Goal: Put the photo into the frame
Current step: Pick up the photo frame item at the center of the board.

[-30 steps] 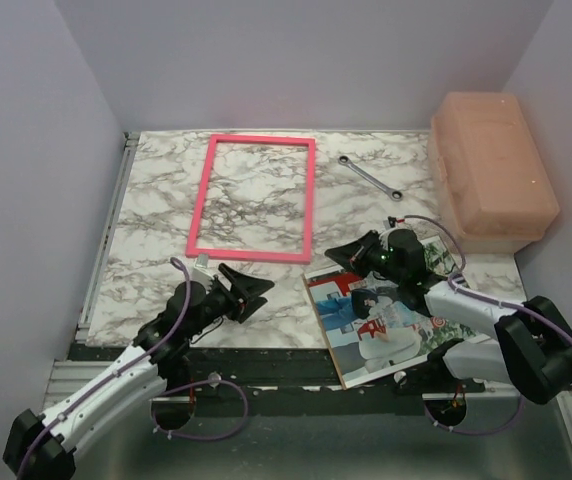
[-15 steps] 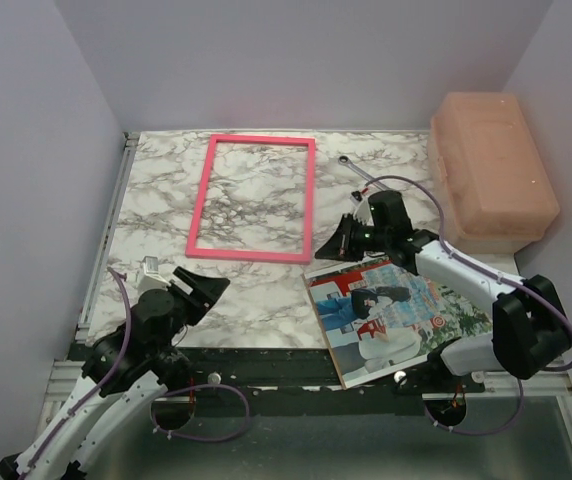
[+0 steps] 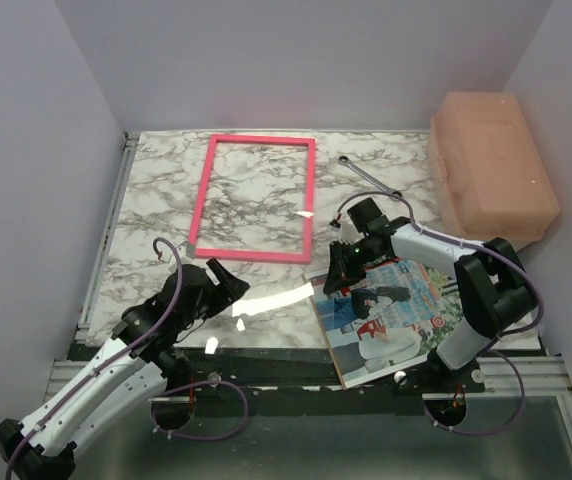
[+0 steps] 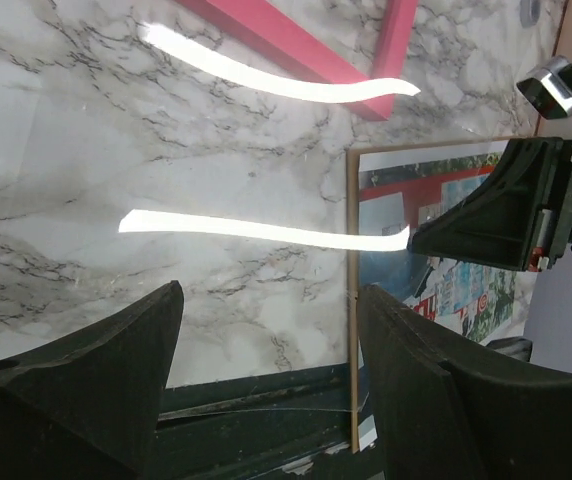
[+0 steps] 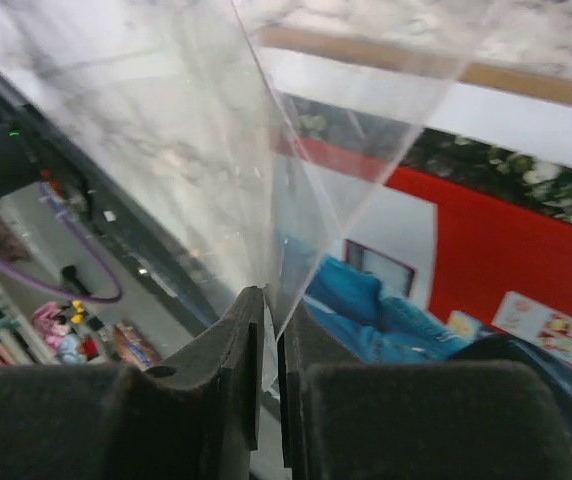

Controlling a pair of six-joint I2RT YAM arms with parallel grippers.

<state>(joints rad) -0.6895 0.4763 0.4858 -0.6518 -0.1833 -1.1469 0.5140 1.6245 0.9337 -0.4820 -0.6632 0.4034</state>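
The photo (image 3: pixel 396 315) lies face up on a brown backing panel (image 3: pixel 332 352) at the near right; it also shows in the left wrist view (image 4: pixel 396 200) and the right wrist view (image 5: pixel 526 230). The pink frame (image 3: pixel 203 200) lies flat at the back centre, its corner in the left wrist view (image 4: pixel 394 50). My right gripper (image 3: pixel 338 272) (image 5: pixel 271 300) is just opening to let go of the edge of a clear sheet (image 3: pixel 266 300) (image 5: pixel 216 130) at the photo's far left corner, the sheet still tilted. My left gripper (image 3: pixel 228 290) (image 4: pixel 266 300) is open and empty, left of the photo, by the sheet (image 4: pixel 166 150).
A salmon-coloured box (image 3: pixel 491 170) stands at the back right. A metal wrench (image 3: pixel 369 178) lies right of the frame. The table's dark front rail (image 3: pixel 266 365) runs just below the photo. Walls close in on both sides.
My right gripper swung back, then down to the photo's far left corner, and the clear sheet now shows glare. My left arm moved left, then partway back.
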